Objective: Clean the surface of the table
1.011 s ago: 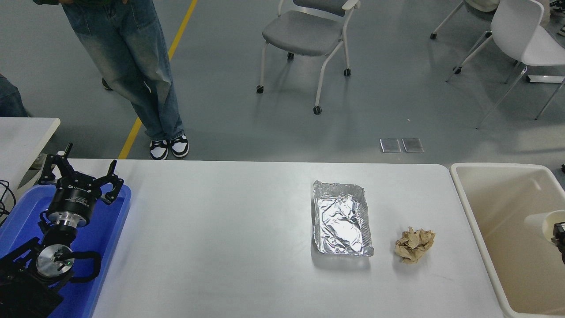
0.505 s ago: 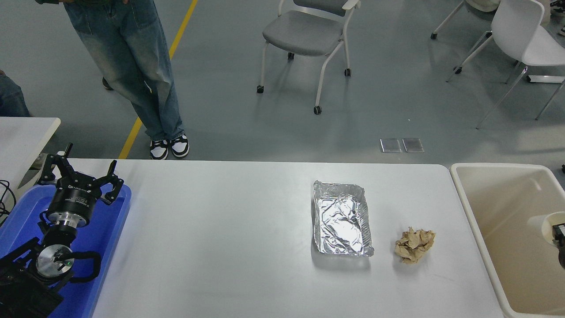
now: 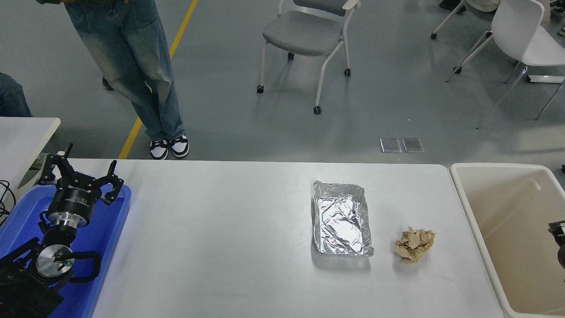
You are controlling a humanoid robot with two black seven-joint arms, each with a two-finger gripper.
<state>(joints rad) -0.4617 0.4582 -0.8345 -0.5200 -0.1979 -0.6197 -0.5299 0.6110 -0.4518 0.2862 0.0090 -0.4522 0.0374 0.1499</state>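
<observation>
Rightward, beyond the table surface (image 3: 229, 247), the right claw (image 3: 557, 230) hangs.

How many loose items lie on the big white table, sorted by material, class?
Foil: 1, the foil tray
Brown paper: 1, the crumpled paper ball
Total: 2 on the table surface
</observation>
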